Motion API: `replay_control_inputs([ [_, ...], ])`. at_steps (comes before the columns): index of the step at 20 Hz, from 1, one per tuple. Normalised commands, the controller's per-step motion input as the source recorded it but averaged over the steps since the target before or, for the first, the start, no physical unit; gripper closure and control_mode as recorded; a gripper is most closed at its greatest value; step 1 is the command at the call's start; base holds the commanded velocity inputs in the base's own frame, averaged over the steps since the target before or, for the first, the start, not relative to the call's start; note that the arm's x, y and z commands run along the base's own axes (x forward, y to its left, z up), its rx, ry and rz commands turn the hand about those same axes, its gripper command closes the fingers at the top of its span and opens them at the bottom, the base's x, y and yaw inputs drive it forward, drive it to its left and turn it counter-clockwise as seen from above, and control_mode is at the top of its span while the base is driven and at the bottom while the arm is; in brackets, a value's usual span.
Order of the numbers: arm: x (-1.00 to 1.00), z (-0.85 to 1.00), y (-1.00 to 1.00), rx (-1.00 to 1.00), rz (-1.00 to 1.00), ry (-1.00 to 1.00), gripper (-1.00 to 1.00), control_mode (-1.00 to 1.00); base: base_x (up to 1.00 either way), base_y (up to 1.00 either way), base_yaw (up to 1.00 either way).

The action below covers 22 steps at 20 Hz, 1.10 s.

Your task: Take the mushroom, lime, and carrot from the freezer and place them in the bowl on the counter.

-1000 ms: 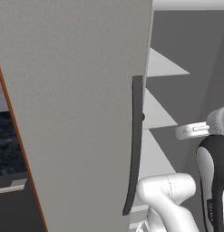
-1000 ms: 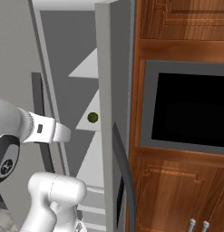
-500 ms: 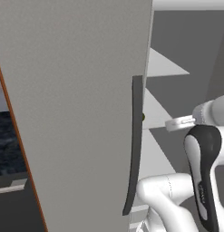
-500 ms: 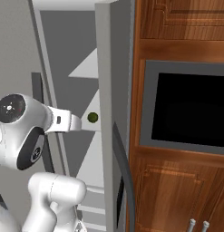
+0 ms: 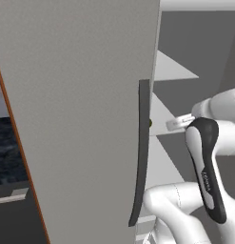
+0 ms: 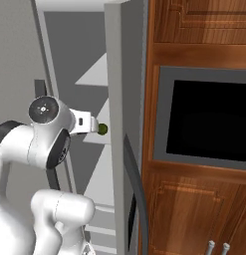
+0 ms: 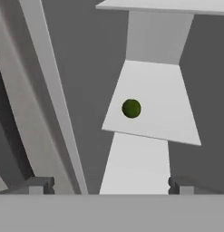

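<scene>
Small round dark-green lime, matte and unblemished, resting on a white freezer shelf straight ahead of the hand, fingers spread wide apart, gripping nothing

Glossy white rounded arm segments, dark grey joint covers, round capped joint.

Arm swung in toward freezer; tool now facing lime.
</scene>
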Motion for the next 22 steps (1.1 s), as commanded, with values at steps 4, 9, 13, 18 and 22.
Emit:
replay_control_inputs([
  [4, 0.43, -0.35, 0.0, 0.0, 0.08, 0.09, -1.0, -1.0, 0.0, 0.0, 0.0],
  [9, 0.47, -0.49, -0.01, 0.0, 0.12, 0.13, -1.0, -1.0, 0.0, 0.0, 0.0],
  [13, 0.56, -0.47, 0.0, 0.0, 0.1, 0.08, -1.0, -1.0, 0.0, 0.0, 0.0],
  [18, 0.6, -0.31, 0.02, 0.0, 0.01, 0.0, -1.0, -1.0, 0.0, 0.0, 0.0],
  [22, 0.47, -0.14, 0.0, 0.0, 0.0, 0.0, -1.0, -1.0, 0.0, 0.0, 0.0],
])
